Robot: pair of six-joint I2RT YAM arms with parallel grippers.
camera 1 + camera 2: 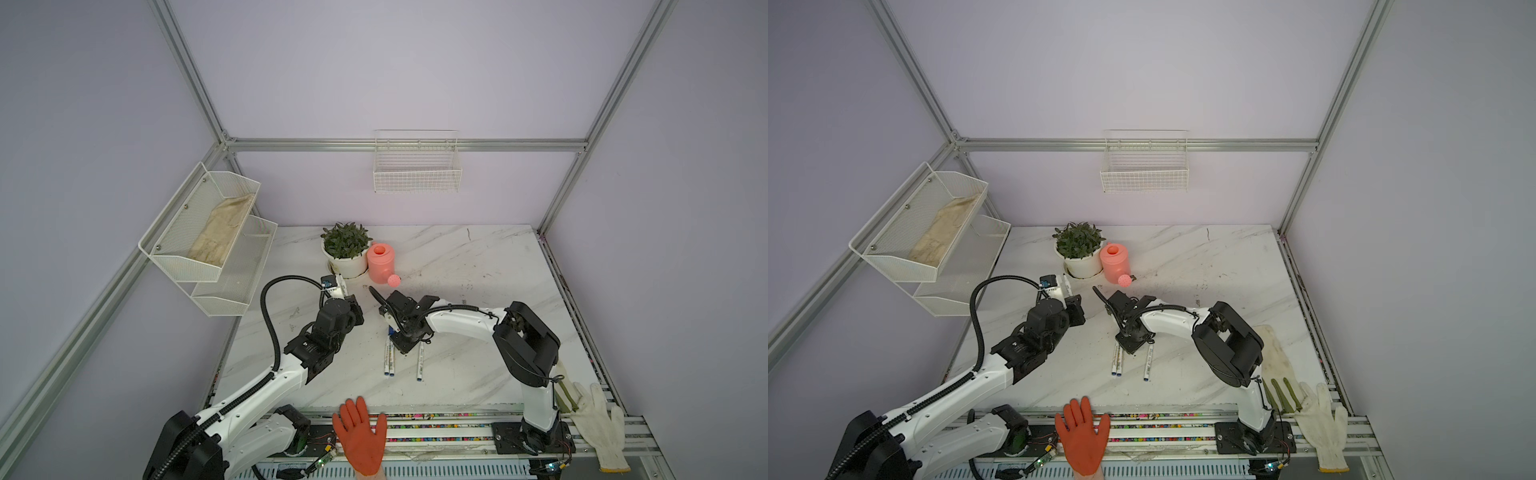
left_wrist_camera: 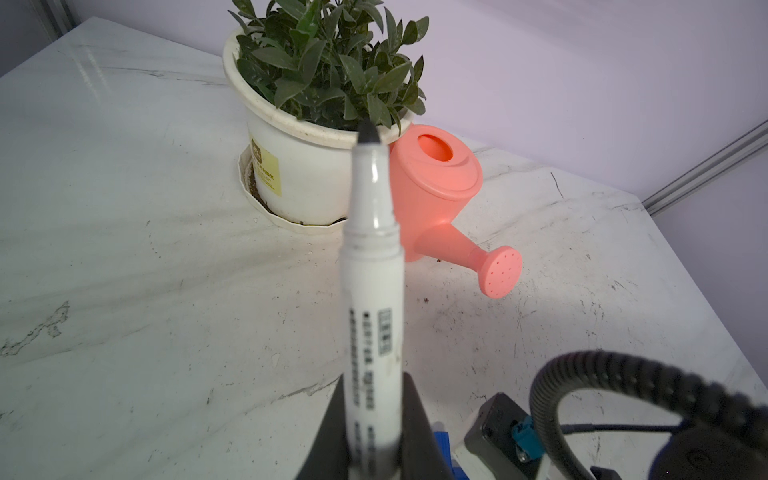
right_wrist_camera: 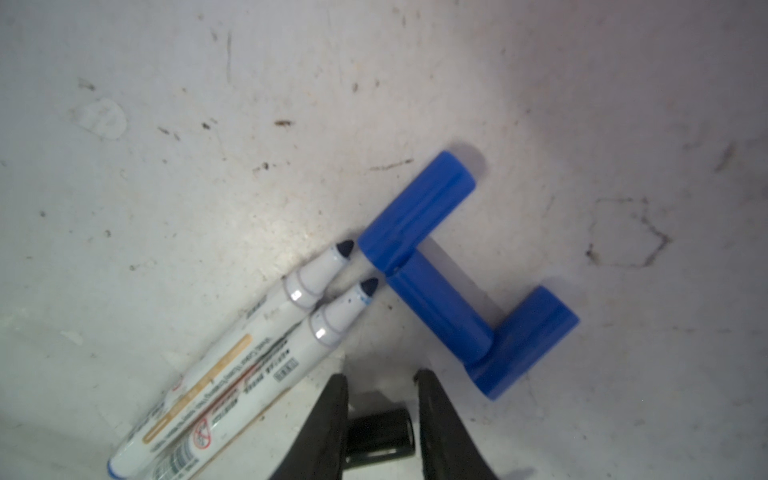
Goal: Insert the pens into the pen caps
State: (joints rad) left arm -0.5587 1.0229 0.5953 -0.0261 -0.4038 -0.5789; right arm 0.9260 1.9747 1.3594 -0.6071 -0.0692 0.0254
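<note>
the left gripper (image 2: 374,376) is clamped tight on the barrel of the black-tipped pen (image 2: 372,282), which is uncapped, with its tip pointing toward the plant pot (image 2: 299,174) at the back of the marble table (image 1: 478,257). nearer the middle, two blue-tipped pens (image 3: 232,353) lie side by side and touching on the table, uncapped. their tips are close to the three blue caps (image 3: 440,307), which lie in a zigzag, each touching the next. the right gripper (image 3: 380,376) sits low at the table just beside them, its jaws partly apart with the black cap (image 3: 380,436) lying crosswise between the fingers. whether they press on it or merely straddle it i cannot tell. right of that gripper in both top views, a third blue-ended pen (image 1: 420,361) lies alone on the table.
</note>
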